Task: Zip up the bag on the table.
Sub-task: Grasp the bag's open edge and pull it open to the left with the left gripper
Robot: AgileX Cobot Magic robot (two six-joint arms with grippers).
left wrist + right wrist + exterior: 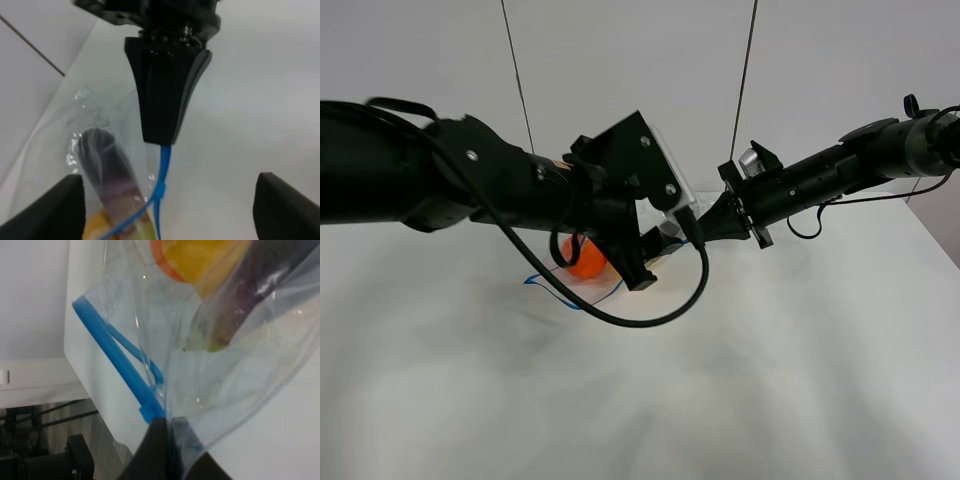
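The clear bag (608, 283) lies on the white table (740, 380) under the two arms, an orange item (586, 260) showing through it. Its blue seal strip (164, 172) runs into my right gripper (161, 132), which is shut on the strip's end. In the right wrist view that gripper (167, 442) pinches the bag's corner (225, 365), with orange, yellow and dark purple items inside. My left gripper (167, 200) is open, its fingers (55, 210) wide apart on either side of the strip, just above the bag. In the high view the left gripper (632, 262) partly hides the bag.
A black cable loop (660, 315) hangs from the left arm close to the table. A white wall with two dark vertical lines (517, 70) stands behind. The table's rounded edge (75, 375) is near the bag, with floor and dark gear (50, 450) beyond.
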